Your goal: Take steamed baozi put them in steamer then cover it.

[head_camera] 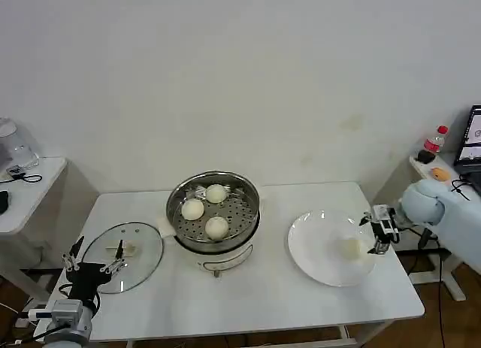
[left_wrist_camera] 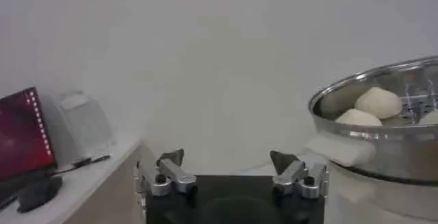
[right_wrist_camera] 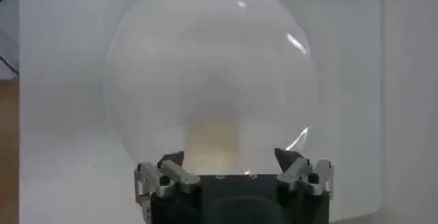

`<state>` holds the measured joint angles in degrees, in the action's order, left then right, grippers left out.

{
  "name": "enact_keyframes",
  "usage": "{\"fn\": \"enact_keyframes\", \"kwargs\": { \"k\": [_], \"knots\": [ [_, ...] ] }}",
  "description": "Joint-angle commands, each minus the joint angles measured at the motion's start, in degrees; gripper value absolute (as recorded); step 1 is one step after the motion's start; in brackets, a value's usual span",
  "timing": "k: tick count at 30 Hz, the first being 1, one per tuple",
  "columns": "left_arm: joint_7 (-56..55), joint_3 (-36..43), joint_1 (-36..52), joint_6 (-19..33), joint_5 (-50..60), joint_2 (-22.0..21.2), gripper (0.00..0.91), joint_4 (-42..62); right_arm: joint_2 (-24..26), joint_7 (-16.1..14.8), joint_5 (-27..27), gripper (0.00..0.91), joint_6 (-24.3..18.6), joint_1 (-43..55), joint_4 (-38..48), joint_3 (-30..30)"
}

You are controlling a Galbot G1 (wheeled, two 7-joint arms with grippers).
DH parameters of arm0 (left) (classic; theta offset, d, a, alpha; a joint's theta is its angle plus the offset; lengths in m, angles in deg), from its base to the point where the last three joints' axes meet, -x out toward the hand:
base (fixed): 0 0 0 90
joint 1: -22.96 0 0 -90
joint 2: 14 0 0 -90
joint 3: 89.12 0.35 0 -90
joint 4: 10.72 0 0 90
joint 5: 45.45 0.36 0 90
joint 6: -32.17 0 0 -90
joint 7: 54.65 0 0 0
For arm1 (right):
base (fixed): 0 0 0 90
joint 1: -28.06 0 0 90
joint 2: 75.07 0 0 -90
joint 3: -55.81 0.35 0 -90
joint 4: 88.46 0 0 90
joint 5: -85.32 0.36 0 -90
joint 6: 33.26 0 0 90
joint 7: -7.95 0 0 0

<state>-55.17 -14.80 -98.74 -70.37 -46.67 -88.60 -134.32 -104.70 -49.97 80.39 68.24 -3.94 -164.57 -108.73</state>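
Currently my right claw (head_camera: 378,239) hangs at the right edge of the white plate (head_camera: 316,258), right of centre in the head view, fingers spread wide and gripping nothing. The last baozi (head_camera: 350,247) sits on that plate just ahead of the tips; through the right wrist camera it is a pale blur (right_wrist_camera: 213,143) between the fingers, so I think I am lined up, though I can't be sure of depth. Three baozi (head_camera: 216,227) already lie in the steamer (head_camera: 213,184) at centre frame. The cover (head_camera: 122,256) rests flat on the table (head_camera: 285,303) at lower left, with my left claw (head_camera: 94,265) spread open high above its left edge.

My worry: closing too high or off-centre would squash the soft bun or roll it off the plate. A claw tip catching the plate rim could also shove the plate towards the table edge.
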Motion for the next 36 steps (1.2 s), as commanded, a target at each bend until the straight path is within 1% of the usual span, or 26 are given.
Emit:
{"fn": "enact_keyframes", "kwargs": {
  "k": [1, 8, 15, 19, 23, 24, 30, 34, 36],
  "knots": [
    [0.0, 0.2, 0.1, 0.0, 0.1, 0.1, 0.907, 0.1, -3.5, 0.0, -2.0, 0.907, -0.4, -3.9, 5.6, 2.2],
    [0.0, -0.1, 0.1, 0.0, 0.1, 0.0, 0.907, 0.0, -9.6, 0.7, -3.4, 0.907, -1.6, -4.1, 11.7, 3.7],
    [0.0, -0.9, 0.0, 0.0, -0.1, 0.0, 0.907, 0.3, -12.6, 0.3, -4.5, 0.907, -1.3, -4.2, 14.3, 3.7],
    [0.0, -1.0, -0.1, 0.0, -0.1, -0.3, 0.907, 0.4, -13.1, -0.2, -4.5, 0.796, -1.2, -3.7, 14.6, 3.4],
    [0.0, -1.2, 0.0, 0.0, -0.1, -0.3, 0.907, 0.5, -13.1, -0.7, -4.8, 0.736, -1.0, -3.8, 14.4, 3.4],
    [0.0, -1.2, -0.1, 0.0, -0.1, -0.3, 0.907, 0.5, -13.1, -0.7, -4.8, 0.695, -1.0, -3.8, 14.4, 3.4],
    [0.0, -1.3, -0.1, 0.0, -0.1, -0.3, 0.907, 0.4, -11.9, -1.7, -4.6, 0.645, -0.9, -3.2, 13.5, 3.5],
    [0.0, -1.3, 0.0, 0.0, -0.2, -0.2, 0.907, 0.2, -10.1, -3.2, -3.4, 0.655, -0.5, -1.0, 11.1, 3.1],
    [0.0, -1.3, 0.0, 0.0, -0.2, -0.1, 0.907, 0.2, -9.5, -3.6, -2.7, 0.645, -0.3, 0.2, 10.2, 2.6]
  ]
}}
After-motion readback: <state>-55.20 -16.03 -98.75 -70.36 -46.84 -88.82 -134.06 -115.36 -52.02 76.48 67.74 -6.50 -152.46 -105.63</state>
